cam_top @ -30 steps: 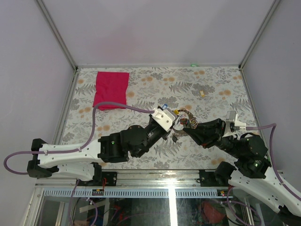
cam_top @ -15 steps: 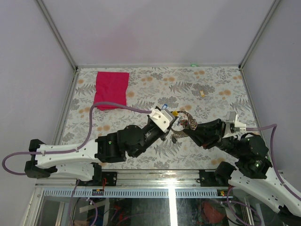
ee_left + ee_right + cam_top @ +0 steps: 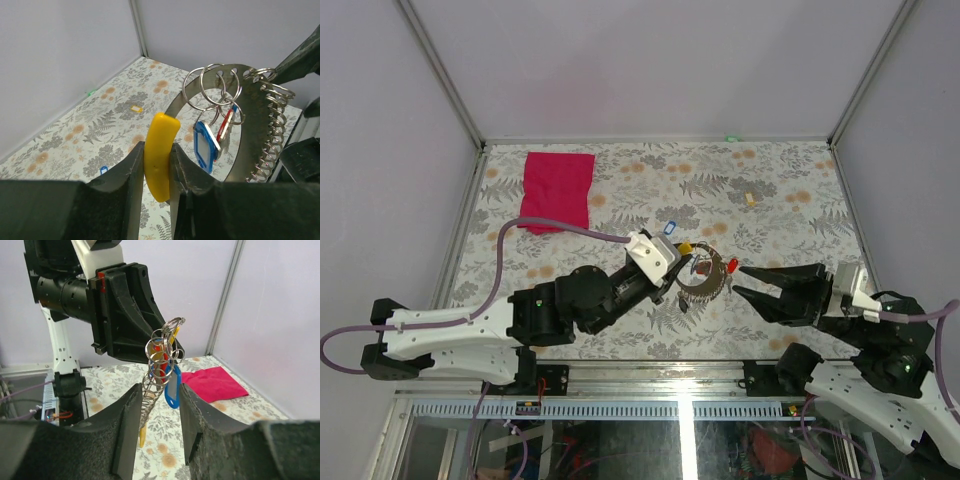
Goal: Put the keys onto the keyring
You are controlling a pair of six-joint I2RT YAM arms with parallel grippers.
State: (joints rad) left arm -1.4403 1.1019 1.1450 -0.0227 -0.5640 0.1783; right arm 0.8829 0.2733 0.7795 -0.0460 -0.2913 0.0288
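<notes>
Smooth yellow tag (image 3: 160, 155) — coiled metal keyring (image 3: 252, 125)

keyring (image 3: 706, 285): flat silver crescent carrying a wire coil along one edge and small split rings through its holes, hanging in the air just at 4 o'clock of the centre of the table (image 3: 790, 190)
yellow-tagged key (image 3: 162, 131): tag standing upright, being pinched by the left gripper (image 3: 156, 155), sitting at the keyring's 10 o'clock in the top view; blade hidden
blue-tagged key (image 3: 206, 145): dangling from the split rings
red-tagged key (image 3: 227, 120): dangling just beside the blue one
second blue-tagged key (image 3: 668, 227): lying loose on the table at the keyring's 11 o'clock, apart from it
</notes>
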